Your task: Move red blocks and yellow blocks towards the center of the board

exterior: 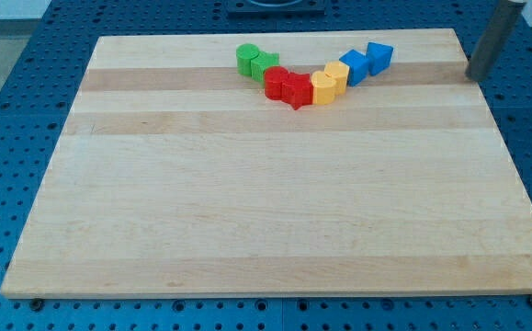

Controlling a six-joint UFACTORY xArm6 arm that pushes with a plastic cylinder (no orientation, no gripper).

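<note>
Green blocks (pixel 255 62) beside red blocks (pixel 288 87)

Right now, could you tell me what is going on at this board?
My tip sits off the wooden board's right edge near the view's top, touching no block. Green blocks, red blocks, yellow blocks and blue blocks form a curved chain near the top edge. The reds and yellows are not yet at the centre.
</note>
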